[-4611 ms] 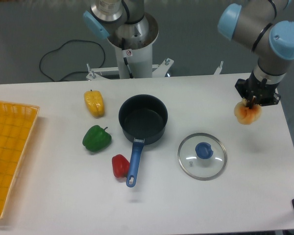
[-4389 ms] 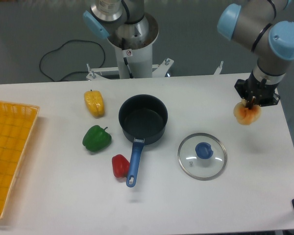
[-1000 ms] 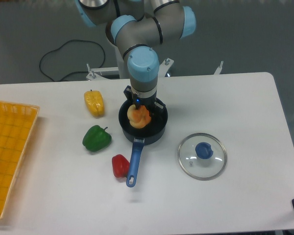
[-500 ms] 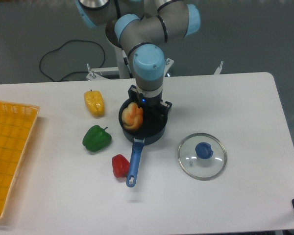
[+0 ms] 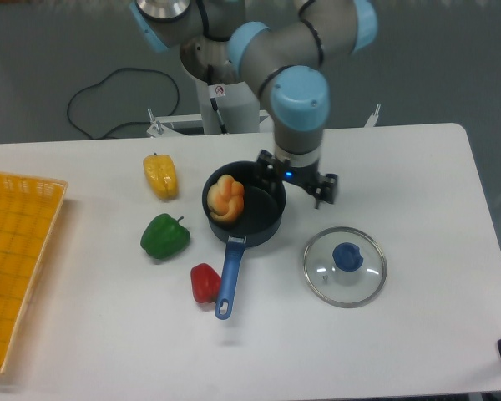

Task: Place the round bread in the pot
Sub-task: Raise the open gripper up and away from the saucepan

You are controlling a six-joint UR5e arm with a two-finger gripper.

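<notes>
The round bread (image 5: 226,199), a pale tan bun with orange glaze, lies inside the dark pot (image 5: 263,224) against its left wall. The pot's long blue handle (image 5: 229,277) points toward the front. My gripper (image 5: 298,183) hangs over the pot's right rim, open, its two fingers spread wide with nothing between them. It is to the right of the bread and apart from it.
A yellow pepper (image 5: 160,176), a green pepper (image 5: 164,236) and a red pepper (image 5: 204,282) lie left of the pot. A glass lid with a blue knob (image 5: 345,266) rests at the right. A yellow basket (image 5: 17,259) sits at the far left.
My gripper let go of the bread in the pot, then moved right past the pot's right rim. The bread stays against the pot's left wall.
</notes>
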